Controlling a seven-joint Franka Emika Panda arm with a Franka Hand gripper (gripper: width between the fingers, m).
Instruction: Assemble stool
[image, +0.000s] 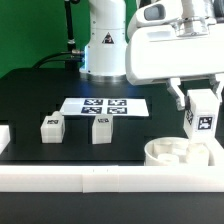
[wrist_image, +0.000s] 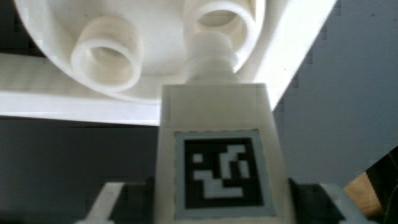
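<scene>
The claw (image: 200, 100) is clamped on a tagged stool leg (image: 203, 118) held just above the round seat disc (image: 178, 152), and if the leg's tip meets a socket hole (wrist_image: 107, 62) off-centre, it may jam, tilt in the grip, or shove the seat disc aside.

A white blocky plastic leg (wrist_image: 217, 115) is held between the two grey fingers (wrist_image: 107, 205) of the gripper (wrist_image: 217, 206), which are pressed against its sides. A black-and-white square tag (wrist_image: 222, 172) is carried on the face turned to the camera. At the far end of the leg a narrower round peg (wrist_image: 214, 62) is seen. Beyond it a thick round white plastic seat disc (wrist_image: 157, 35) is seen, with two round holes (wrist_image: 111, 62) open toward the camera. Whether the peg touches the disc cannot be told. A dark table surface (wrist_image: 71, 150) is seen beside the leg.
</scene>
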